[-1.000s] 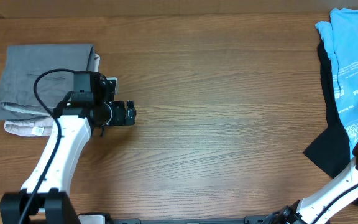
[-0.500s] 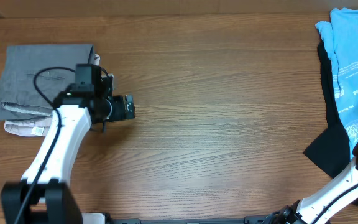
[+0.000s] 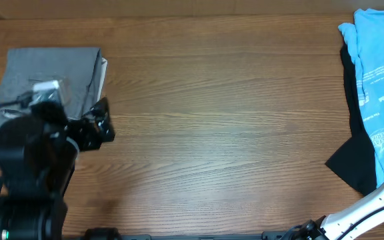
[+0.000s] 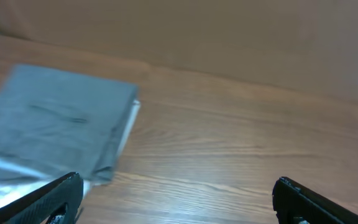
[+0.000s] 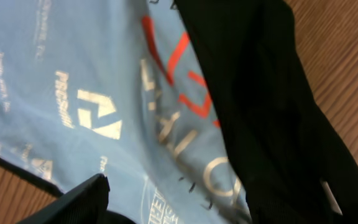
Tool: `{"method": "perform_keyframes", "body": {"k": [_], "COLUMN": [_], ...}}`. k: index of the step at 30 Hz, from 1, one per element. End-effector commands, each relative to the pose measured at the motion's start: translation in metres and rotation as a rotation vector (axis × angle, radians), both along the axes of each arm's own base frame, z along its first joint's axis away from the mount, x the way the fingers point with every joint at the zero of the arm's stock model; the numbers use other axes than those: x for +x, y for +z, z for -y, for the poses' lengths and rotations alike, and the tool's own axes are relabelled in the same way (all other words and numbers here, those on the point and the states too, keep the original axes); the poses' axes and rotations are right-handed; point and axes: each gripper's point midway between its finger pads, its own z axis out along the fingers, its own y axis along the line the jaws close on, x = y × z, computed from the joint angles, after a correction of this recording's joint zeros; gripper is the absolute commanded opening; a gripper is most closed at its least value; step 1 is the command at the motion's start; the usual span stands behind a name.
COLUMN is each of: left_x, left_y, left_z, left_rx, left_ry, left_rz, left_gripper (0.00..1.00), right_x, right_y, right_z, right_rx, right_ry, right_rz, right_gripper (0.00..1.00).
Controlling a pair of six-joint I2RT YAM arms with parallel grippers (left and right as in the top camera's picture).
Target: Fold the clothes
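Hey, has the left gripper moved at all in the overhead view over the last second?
Yes. The left gripper has pulled back leftward, from well right of the folded grey garment to its right edge.

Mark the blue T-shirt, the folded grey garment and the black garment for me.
blue T-shirt (image 3: 379,67): overhead view, on its printed middle.
grey garment (image 3: 45,63): overhead view, on the flat top of the fold.
black garment (image 3: 355,163): overhead view, on the part sticking out left of the T-shirt.
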Motion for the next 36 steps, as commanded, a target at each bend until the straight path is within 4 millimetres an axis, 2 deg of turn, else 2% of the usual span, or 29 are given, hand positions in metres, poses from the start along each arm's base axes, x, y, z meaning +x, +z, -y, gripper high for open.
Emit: {"method": "perform_keyframes", "body": {"k": [1, 8, 10, 13, 15, 27, 28, 30, 33, 35, 36], "left_x": [-0.013, -0.022, -0.022, -0.021, -0.022, -0.022, -0.022, -0.022, -0.022, -0.022, -0.022], "left_y": [0.004, -0.008, -0.010, -0.011, -0.011, -0.011, -0.011, -0.011, -0.011, -0.011, -0.011], "left_z": [-0.023, -0.023, -0.023, -0.023, -0.023, -0.023, -0.023, -0.023, -0.023, -0.023, -0.023], "left_rx": [0.040, 0.044, 0.045, 0.045, 0.045, 0.045, 0.045, 0.045, 0.045, 0.045, 0.045], "left_ry": [0.128, 0.130, 0.129, 0.129, 0.129, 0.129, 0.129, 0.129, 0.129, 0.129, 0.129], "left_rz": [0.013, -0.043, -0.048, -0.055, -0.057, -0.058, -0.058, -0.058, -0.058, -0.058, -0.058], "left_gripper": [1.00, 1.00, 1.00, 1.00, 1.00, 1.00, 1.00, 1.00, 1.00, 1.00, 1.00], "right_x": [0.010, 0.030, 0.038, 0.034, 0.029, 0.027, 0.026, 0.025, 0.023, 0.024, 0.027], "right_y": [-0.019, -0.032, -0.032, -0.036, -0.042, -0.057, -0.057, -0.057, -0.060, -0.060, -0.059], "right_z": [-0.009, -0.019, -0.025, -0.024, -0.020, -0.018, -0.017, -0.017, -0.018, -0.021, -0.023], "right_rx": [0.037, 0.036, 0.053, 0.030, 0.009, 0.000, -0.003, -0.001, 0.003, 0.016, 0.026], "right_ry": [0.041, 0.123, 0.157, 0.153, 0.141, 0.126, 0.125, 0.124, 0.122, 0.125, 0.128], "right_rz": [0.015, 0.060, 0.094, 0.051, 0.021, 0.019, 0.015, 0.011, 0.003, 0.013, 0.026], "right_gripper": [0.75, 0.75, 0.69, 0.62, 0.62, 0.64, 0.61, 0.44, 0.27, 0.09, 0.04]}}
